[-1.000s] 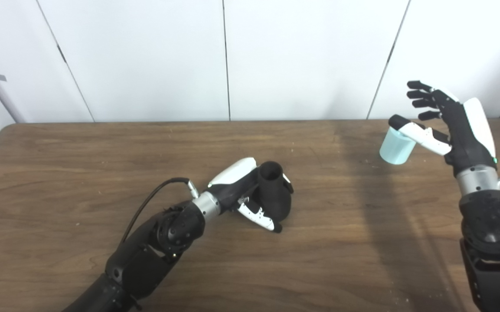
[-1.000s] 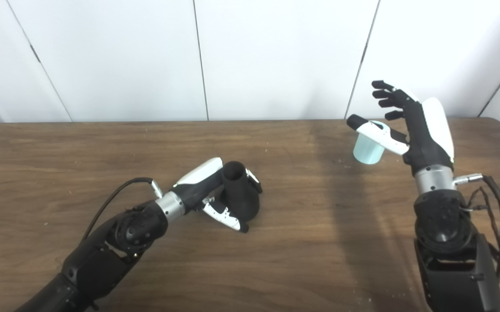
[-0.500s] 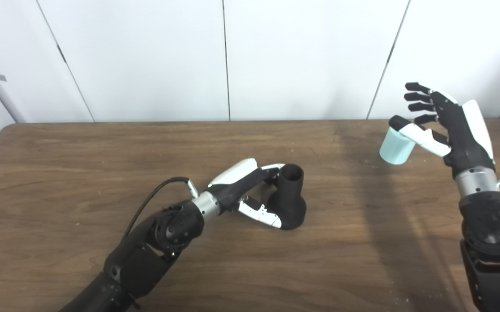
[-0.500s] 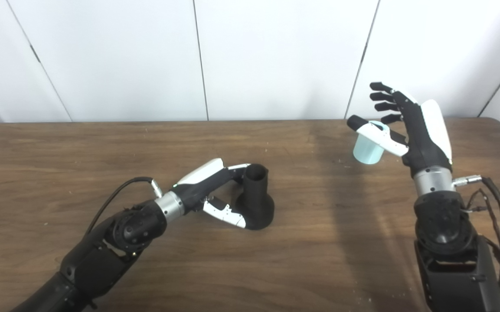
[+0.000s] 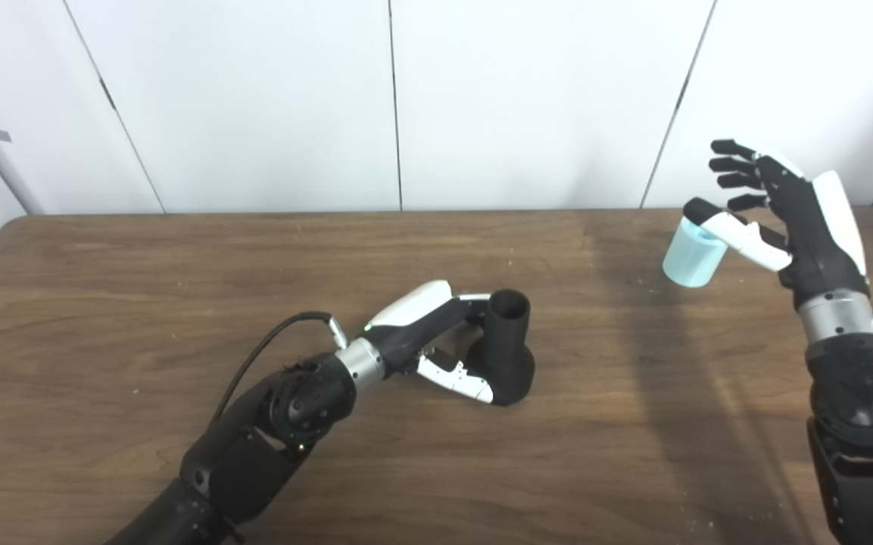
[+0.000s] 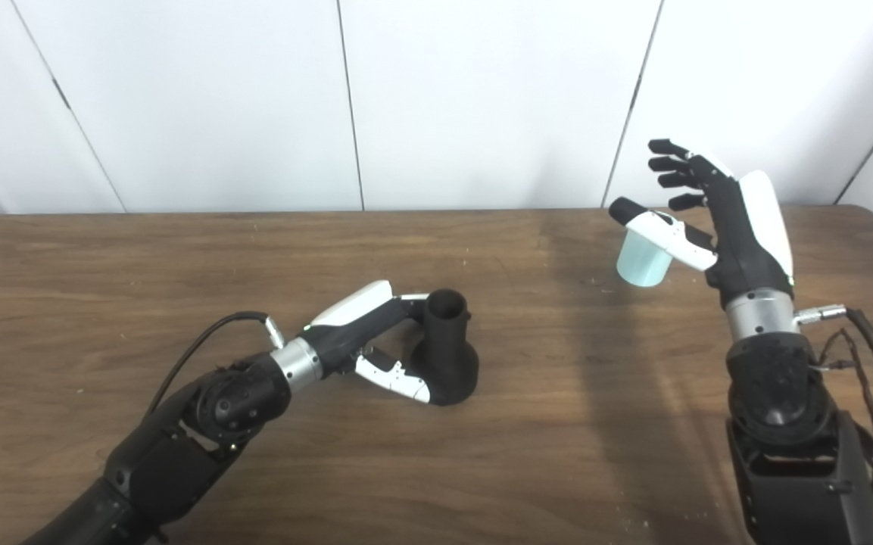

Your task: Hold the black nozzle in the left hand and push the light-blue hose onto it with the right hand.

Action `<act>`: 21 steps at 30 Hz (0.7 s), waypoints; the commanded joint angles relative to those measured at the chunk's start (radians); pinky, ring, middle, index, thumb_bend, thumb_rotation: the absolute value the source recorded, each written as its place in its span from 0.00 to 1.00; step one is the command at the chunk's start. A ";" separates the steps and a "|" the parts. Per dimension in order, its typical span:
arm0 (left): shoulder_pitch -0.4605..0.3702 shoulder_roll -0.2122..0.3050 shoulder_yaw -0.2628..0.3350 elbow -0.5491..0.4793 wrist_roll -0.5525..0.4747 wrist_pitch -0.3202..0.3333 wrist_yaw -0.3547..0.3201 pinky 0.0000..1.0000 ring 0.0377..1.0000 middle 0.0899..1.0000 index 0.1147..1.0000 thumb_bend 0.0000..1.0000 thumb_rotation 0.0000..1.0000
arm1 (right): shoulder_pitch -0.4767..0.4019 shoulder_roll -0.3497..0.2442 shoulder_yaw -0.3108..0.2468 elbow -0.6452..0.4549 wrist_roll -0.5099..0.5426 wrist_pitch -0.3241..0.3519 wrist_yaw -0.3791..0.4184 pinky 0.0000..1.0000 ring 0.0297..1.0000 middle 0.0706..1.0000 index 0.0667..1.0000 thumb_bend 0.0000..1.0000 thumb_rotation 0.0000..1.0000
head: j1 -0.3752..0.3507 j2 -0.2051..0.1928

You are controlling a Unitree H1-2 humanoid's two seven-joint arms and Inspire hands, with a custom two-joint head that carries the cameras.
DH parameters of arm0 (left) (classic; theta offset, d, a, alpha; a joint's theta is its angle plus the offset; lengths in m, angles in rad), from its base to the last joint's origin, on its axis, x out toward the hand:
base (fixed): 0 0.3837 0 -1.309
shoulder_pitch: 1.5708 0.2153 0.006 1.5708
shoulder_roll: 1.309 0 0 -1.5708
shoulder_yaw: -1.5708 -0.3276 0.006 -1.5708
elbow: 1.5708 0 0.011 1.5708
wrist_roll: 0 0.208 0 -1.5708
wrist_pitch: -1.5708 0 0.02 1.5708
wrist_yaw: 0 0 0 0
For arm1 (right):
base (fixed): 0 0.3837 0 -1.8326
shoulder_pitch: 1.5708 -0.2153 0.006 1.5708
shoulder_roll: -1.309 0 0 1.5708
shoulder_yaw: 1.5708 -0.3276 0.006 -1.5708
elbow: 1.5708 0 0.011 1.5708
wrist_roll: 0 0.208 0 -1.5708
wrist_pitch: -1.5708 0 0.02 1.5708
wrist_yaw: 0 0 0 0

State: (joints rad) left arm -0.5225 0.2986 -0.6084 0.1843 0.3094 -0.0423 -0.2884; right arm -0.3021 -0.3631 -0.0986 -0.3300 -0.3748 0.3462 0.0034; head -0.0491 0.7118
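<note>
The black nozzle (image 5: pixel 508 356) stands upright on its wide base near the middle of the wooden table (image 5: pixel 141 265), narrow neck up. My left hand (image 5: pixel 436 341) lies beside it on its left, part shut, holding it with the fingers curled behind the neck and the thumb against the base. The light-blue hose (image 5: pixel 690 261), a short tube, stands at the back right. My right hand (image 5: pixel 792 219) is raised just right of it, open with fingers spread; its thumb crosses over the tube's top rim. The hand is above the tube, not touching it.
A black cable (image 5: pixel 269 348) loops off my left wrist over the table. The table's far edge meets a white panelled wall (image 5: pixel 406 106). A wide stretch of bare wood lies between the nozzle and the hose.
My left hand, wrapped around the tilted nozzle a second ago, has loosened a little but still holds it. The nozzle now stands upright, slightly further right. My right hand has barely shifted by the hose.
</note>
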 commanded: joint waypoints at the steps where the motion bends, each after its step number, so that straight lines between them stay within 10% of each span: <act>1: 0.118 -0.017 -0.087 0.086 0.004 0.007 -0.137 0.67 0.70 0.63 0.56 0.74 0.44 | -0.050 -0.018 -0.021 -0.046 -0.001 -0.044 -0.018 0.66 0.76 0.76 0.78 0.69 0.81 | -0.001 0.000; 21: 0.125 -0.026 -0.091 0.107 0.094 -0.041 -0.107 0.53 0.57 0.50 0.43 0.59 0.38 | -0.047 -0.020 -0.021 -0.053 0.000 -0.035 -0.006 0.69 0.78 0.76 0.79 0.69 0.83 | -0.001 0.009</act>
State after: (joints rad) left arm -0.4910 0.2710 -0.5992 0.2150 0.3530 -0.1337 -0.2434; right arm -0.3052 -0.3631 -0.1032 -0.3436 -0.3756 0.3451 0.0045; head -0.0491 0.7210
